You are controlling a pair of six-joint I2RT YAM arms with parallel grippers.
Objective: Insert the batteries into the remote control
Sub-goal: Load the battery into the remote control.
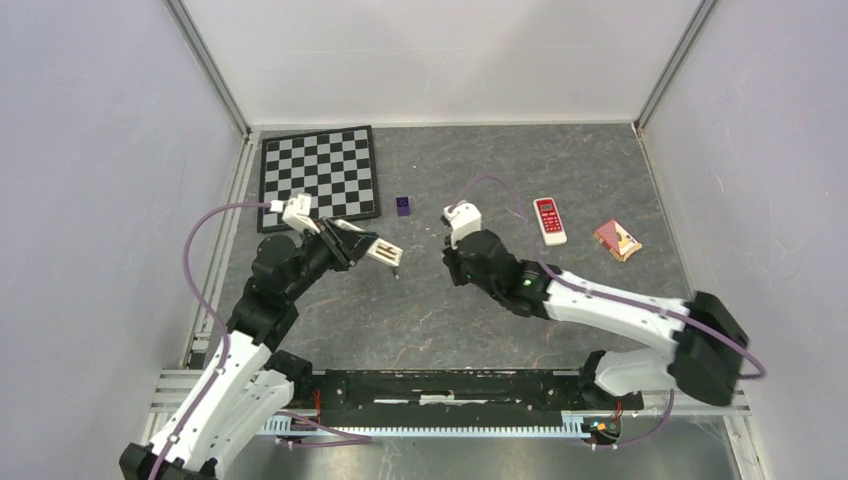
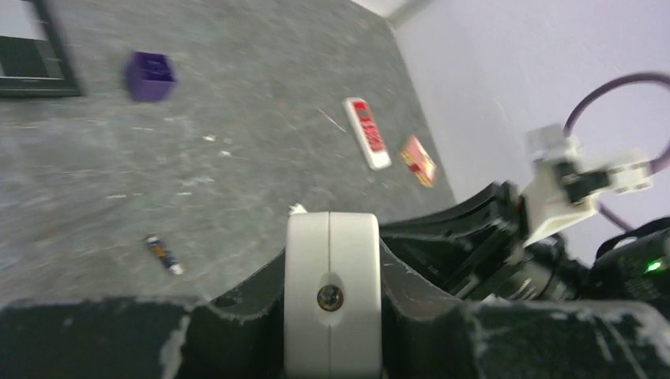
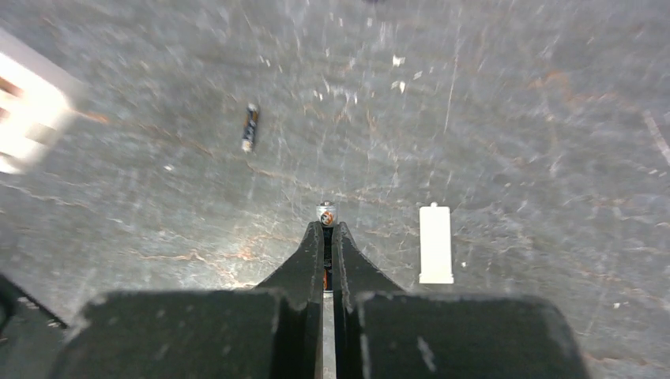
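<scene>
My left gripper (image 2: 332, 272) is shut on the all-white remote control (image 2: 332, 237), seen end-on between the jaws. In the top view the gripper (image 1: 372, 247) holds the remote (image 1: 386, 251) above the table, left of centre. My right gripper (image 3: 326, 230) is shut on one battery (image 3: 326, 214), whose tip sticks out past the fingertips. In the top view the right gripper (image 1: 451, 267) hovers near the table's centre. The other battery (image 3: 250, 126) lies loose on the table; it also shows in the left wrist view (image 2: 164, 254). A small white battery cover (image 3: 435, 243) lies flat right of the right gripper.
A purple cube (image 1: 403, 206) sits behind the grippers, with a chessboard (image 1: 320, 175) at the back left. A red-faced remote (image 1: 549, 220) and a red packet (image 1: 618, 240) lie to the right. Walls enclose the table on three sides.
</scene>
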